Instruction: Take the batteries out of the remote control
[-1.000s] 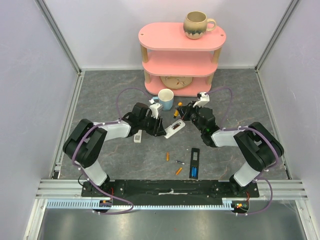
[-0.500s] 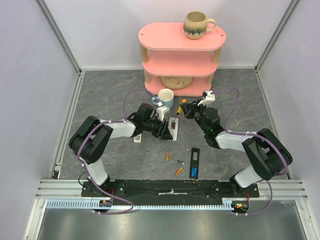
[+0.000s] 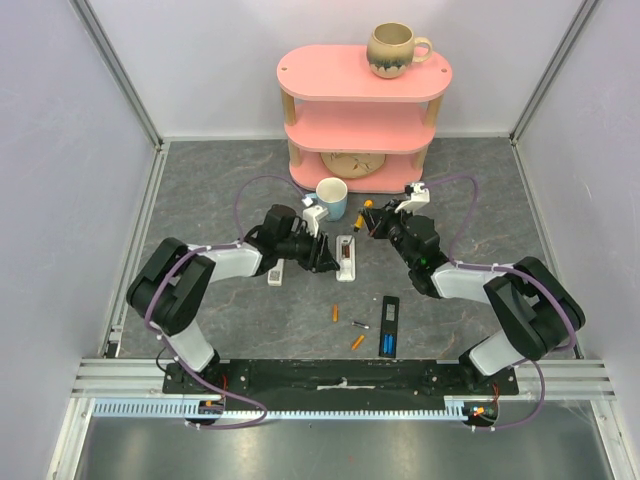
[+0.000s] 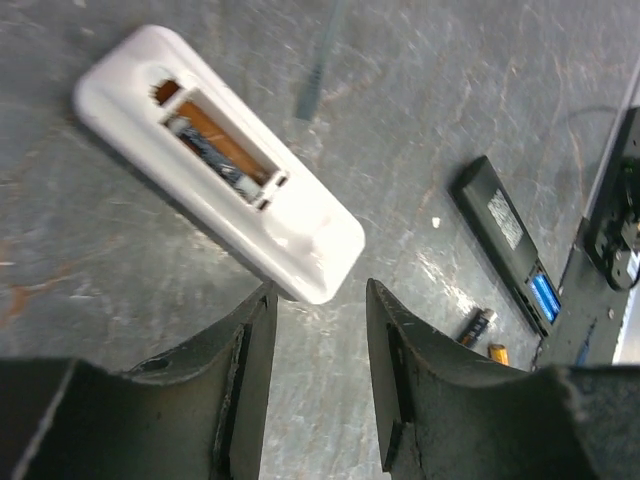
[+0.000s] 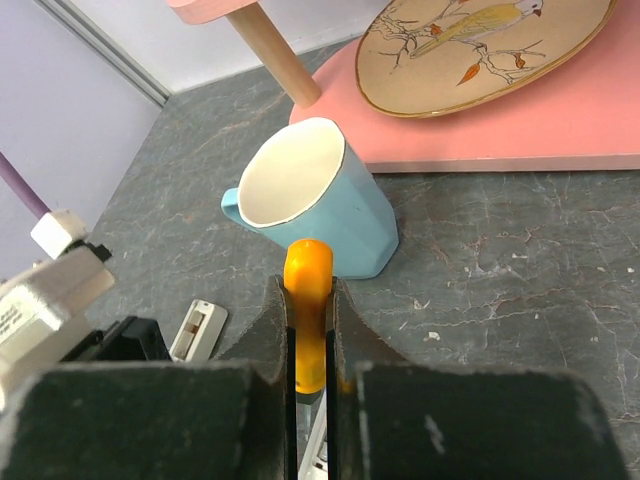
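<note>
The white remote (image 3: pixel 346 257) lies on the table with its battery bay open. In the left wrist view the white remote (image 4: pixel 215 165) shows an orange battery (image 4: pixel 222 142) in the bay, with a darker silvery part beside it. My left gripper (image 3: pixel 322 260) is open and empty, and in its wrist view the gripper (image 4: pixel 318 305) has its tips just short of the remote's near end. My right gripper (image 3: pixel 377 222) is shut on the orange-handled screwdriver (image 5: pixel 307 290), up and to the right of the remote. Loose batteries lie nearer: orange (image 3: pixel 336 313), silvery (image 3: pixel 359 325), orange (image 3: pixel 357 342).
A black remote (image 3: pixel 389 326) with a blue battery in it lies at the front right. A white battery cover (image 3: pixel 275 275) lies left of the white remote. A blue mug (image 5: pixel 310 200) stands in front of the pink shelf (image 3: pixel 360 135), which holds a bird plate (image 5: pixel 480 45).
My left gripper has drawn back a little to the left from the white remote. The remote now lies flat. My right gripper moved up and away from it with the screwdriver.
</note>
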